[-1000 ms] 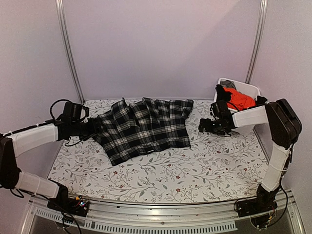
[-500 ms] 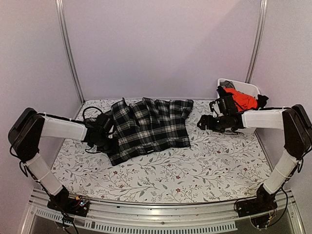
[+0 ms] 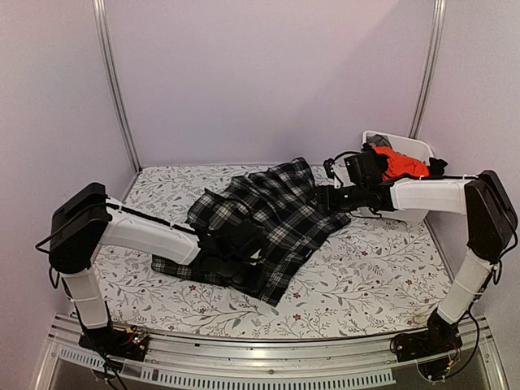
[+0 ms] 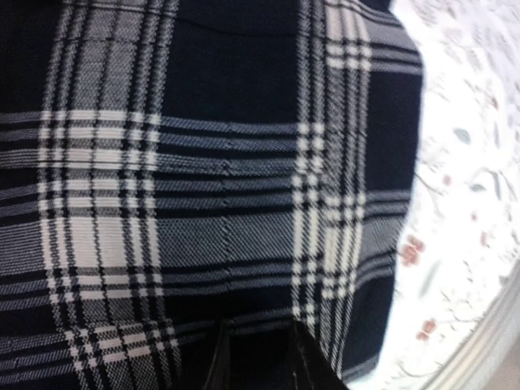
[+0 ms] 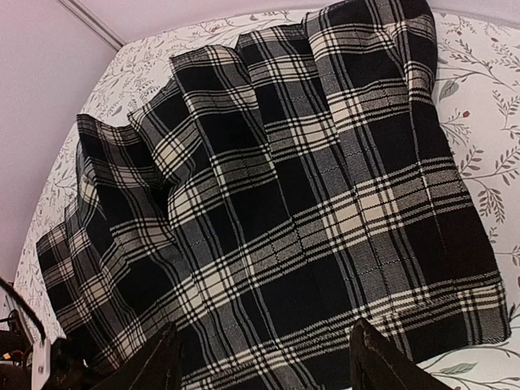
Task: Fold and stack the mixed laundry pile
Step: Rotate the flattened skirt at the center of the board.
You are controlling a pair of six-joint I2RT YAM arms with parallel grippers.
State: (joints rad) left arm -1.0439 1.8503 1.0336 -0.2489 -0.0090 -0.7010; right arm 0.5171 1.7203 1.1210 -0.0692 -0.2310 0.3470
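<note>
The black-and-white plaid garment (image 3: 276, 211) lies bunched and skewed across the middle of the table, and it fills the left wrist view (image 4: 203, 179) and the right wrist view (image 5: 284, 187). My left gripper (image 3: 246, 262) is at the garment's near edge, on top of the cloth. Its narrow-set fingers pinch plaid fabric (image 4: 260, 361). My right gripper (image 3: 327, 197) hovers over the garment's right end, open wide and empty (image 5: 264, 361). The orange-red garment (image 3: 400, 165) and the dark garments (image 3: 370, 154) sit in the bin.
The white plastic bin (image 3: 413, 145) stands at the back right corner, behind my right arm. The floral tablecloth (image 3: 374, 268) covers the table. Pale lavender walls and metal posts (image 3: 114, 89) close the back, and a rail runs along the near edge.
My left gripper has swept right and nearer, dragging the plaid's near-left corner with it. The garment is now skewed and bunched. My right gripper has moved left over its right end.
</note>
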